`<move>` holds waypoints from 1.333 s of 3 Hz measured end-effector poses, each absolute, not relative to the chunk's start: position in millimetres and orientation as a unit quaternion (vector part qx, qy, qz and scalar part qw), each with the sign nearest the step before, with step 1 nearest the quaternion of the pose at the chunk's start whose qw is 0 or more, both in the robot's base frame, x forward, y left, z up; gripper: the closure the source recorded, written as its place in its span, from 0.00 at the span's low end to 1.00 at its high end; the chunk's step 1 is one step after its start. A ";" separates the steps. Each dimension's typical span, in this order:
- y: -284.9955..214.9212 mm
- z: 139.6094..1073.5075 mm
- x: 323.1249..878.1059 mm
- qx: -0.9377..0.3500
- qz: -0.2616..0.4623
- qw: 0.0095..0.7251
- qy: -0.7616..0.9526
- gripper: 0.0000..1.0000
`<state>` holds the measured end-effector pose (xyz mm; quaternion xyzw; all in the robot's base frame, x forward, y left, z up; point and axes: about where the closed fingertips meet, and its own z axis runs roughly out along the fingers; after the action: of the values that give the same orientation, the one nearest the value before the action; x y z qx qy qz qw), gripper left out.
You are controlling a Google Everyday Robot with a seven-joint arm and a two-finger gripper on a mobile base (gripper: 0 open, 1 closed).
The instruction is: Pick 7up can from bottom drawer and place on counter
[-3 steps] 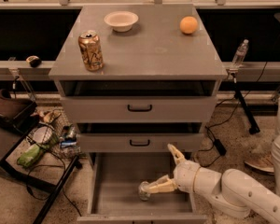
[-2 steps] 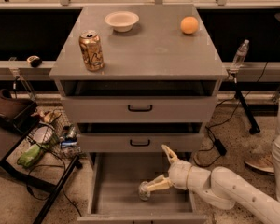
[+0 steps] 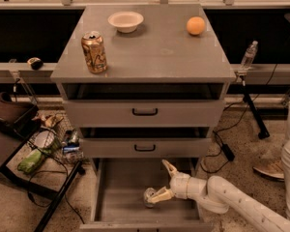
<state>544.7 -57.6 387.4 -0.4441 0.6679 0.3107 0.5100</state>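
Note:
The 7up can [image 3: 148, 196], small and silvery, sits on the floor of the open bottom drawer [image 3: 118, 199], near its middle. My gripper [image 3: 158, 181] reaches into the drawer from the right. It is open. One finger points up toward the middle drawer's front. The other finger [image 3: 160, 195] is above the can, overlapping its right side in view. The counter [image 3: 154, 52] is the grey cabinet top above.
On the counter stand a gold and brown can [image 3: 94, 51] at the left, a white bowl [image 3: 125, 21] at the back and an orange [image 3: 195, 25] at the back right. The two upper drawers are partly open. A cluttered black stand [image 3: 43, 149] is at the left, a water bottle [image 3: 249, 55] at the right.
My arm has shifted slightly left inside the bottom drawer, and the lower finger still overlaps the can in view. The can has not moved.

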 end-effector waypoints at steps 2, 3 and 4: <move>-60.3 362.9 554.2 -0.446 0.313 0.504 0.671 0.00; -66.6 328.2 559.8 -0.486 0.311 0.490 0.654 0.00; -76.1 291.3 564.6 -0.525 0.318 0.475 0.630 0.00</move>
<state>564.6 -76.1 291.3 -0.5252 0.6303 0.3180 0.4751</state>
